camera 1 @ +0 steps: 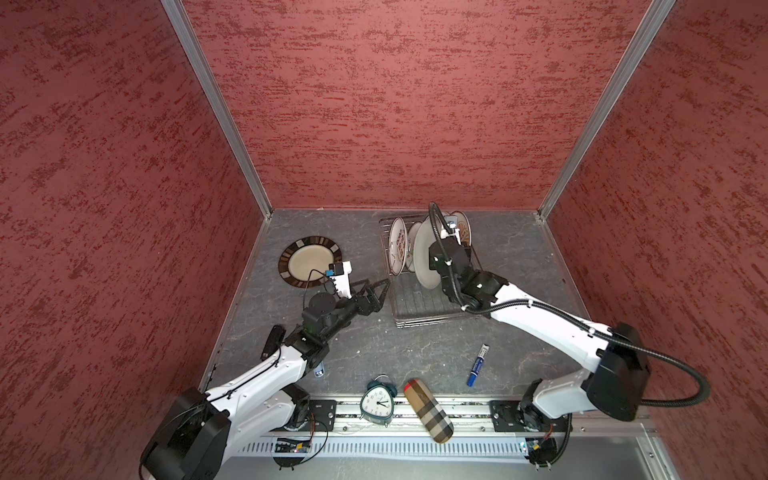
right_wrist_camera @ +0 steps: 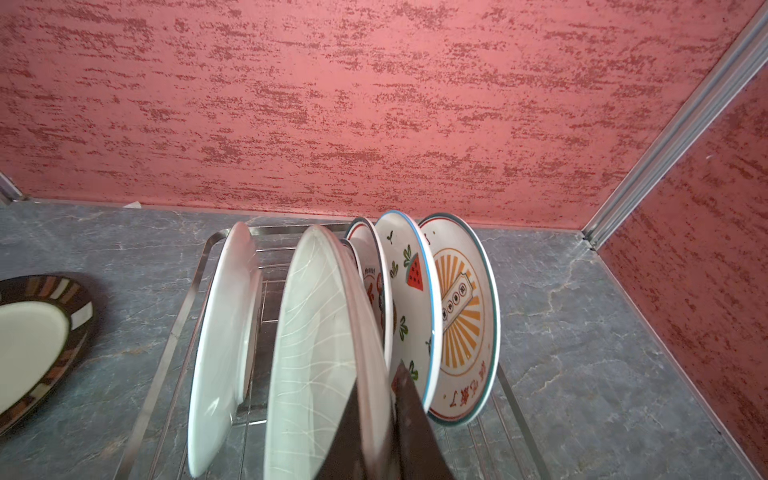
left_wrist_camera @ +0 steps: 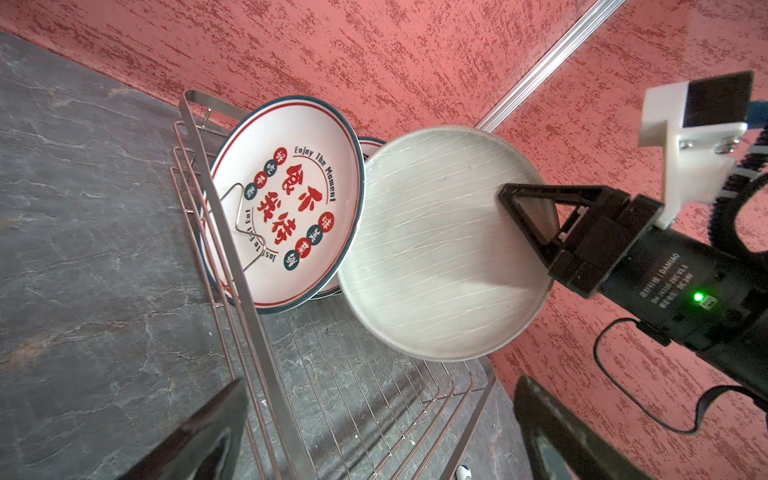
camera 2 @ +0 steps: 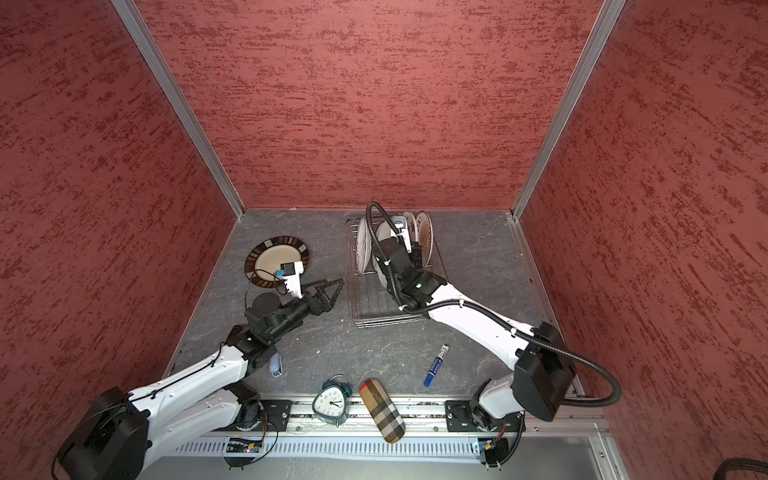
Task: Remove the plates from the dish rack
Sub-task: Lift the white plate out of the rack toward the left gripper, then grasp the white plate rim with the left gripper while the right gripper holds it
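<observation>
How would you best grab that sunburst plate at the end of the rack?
Pinch the top rim of the sunburst plate, coming down from above. It stands on edge in the rack, so only the rim sticks up. Its outer side is free; the watermelon plate stands close on the other, leaving a thin gap for one finger.

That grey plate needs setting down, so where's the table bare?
Bare table lies in the middle, bordered by the dish rack, marker and clock, and in the back-right corner between rack and right wall. Crowded: the front edge, with clock, plaid case and marker.
</observation>
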Controlling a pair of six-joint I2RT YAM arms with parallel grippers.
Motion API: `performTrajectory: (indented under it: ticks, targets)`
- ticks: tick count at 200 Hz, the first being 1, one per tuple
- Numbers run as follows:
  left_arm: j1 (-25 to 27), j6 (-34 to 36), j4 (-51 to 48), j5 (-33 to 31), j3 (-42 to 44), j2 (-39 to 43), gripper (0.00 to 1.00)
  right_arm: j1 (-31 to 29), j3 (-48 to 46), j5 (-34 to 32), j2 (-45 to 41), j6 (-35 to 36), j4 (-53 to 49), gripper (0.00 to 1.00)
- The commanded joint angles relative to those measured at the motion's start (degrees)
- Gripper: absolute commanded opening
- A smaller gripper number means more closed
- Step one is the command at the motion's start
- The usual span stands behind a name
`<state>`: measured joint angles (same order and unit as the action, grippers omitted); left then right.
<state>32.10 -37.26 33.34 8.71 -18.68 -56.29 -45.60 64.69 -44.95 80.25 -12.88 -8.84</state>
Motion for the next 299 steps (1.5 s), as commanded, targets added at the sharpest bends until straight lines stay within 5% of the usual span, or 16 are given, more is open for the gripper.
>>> performTrajectory:
  ticks: [1, 69, 111, 182, 241, 299]
  targets:
    - [0.52, -0.69, 4.50, 1.18, 1.49, -0.11, 1.00, 0.21, -2.11, 3.49, -6.27, -1.08, 8.23, 0.00]
    - [3.29, -1.17, 5.99, 3.16, 2.17, 0.57, 0.99, 5.69, -12.21, 19.68, -16.35, -6.53, 11.94, 0.00]
    - [3.81, -1.23, 5.54, 1.03, 1.48, -1.53, 0.99, 11.81, -18.64, 35.25, -22.77, -12.38, 17.34, 0.00]
    - [3.89, -2.69, 10.65, 6.63, 0.03, -7.01, 0.99, 21.70, -26.00, 58.02, -22.39, -24.40, 29.09, 0.00]
    - [3.94, -12.18, 12.64, 4.07, -2.68, -12.31, 0.99, 22.52, -29.08, 68.07, -19.33, -33.63, 38.87, 0.00]
    - [4.55, -15.31, 12.27, 4.22, -5.15, -15.39, 0.73, 22.50, -30.37, 68.06, -17.68, -37.39, 39.95, 0.02]
